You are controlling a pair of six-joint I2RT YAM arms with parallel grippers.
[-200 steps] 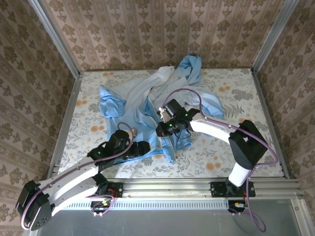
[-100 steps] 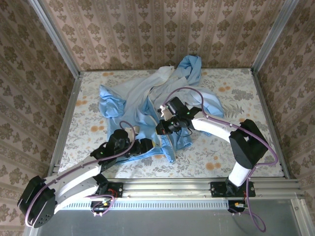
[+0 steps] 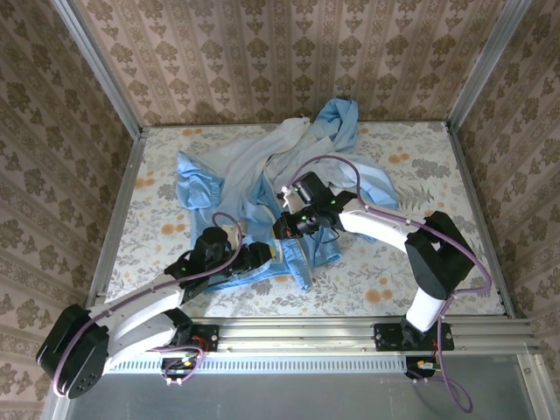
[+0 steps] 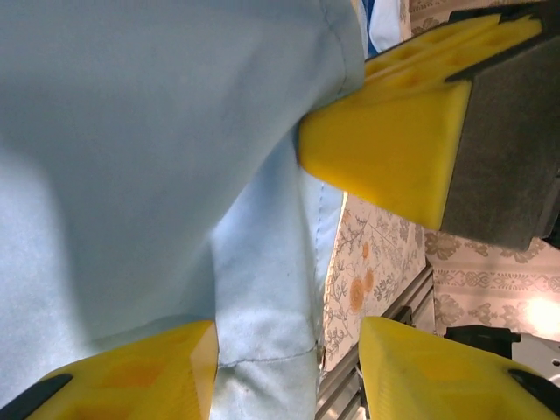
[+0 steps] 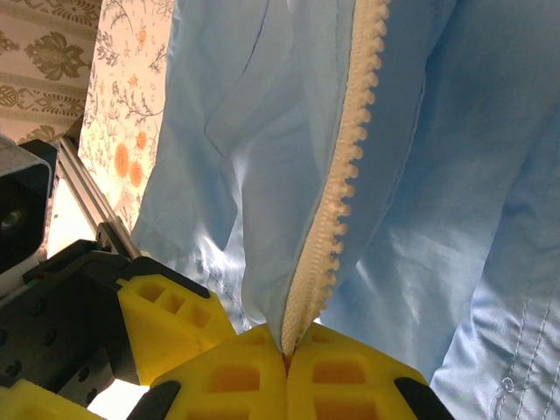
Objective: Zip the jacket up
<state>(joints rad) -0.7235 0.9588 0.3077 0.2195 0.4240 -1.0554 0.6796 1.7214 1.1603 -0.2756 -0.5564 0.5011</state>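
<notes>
My right hand [image 5: 287, 357] is pressed together on one end of the cream toothed zipper strip [image 5: 347, 162], pinching it right at the fingertips. That strip runs along the front edge of the thin light-blue fabric jacket [image 3: 254, 171], which is lying all crumpled across the middle of the flower-print tabletop [image 3: 437, 175], one end bunched up by the back wall. My left hand [image 4: 289, 354] is just beside the right one at the near hem, fingers spread, with a fold of blue cloth sitting loose between them.
</notes>
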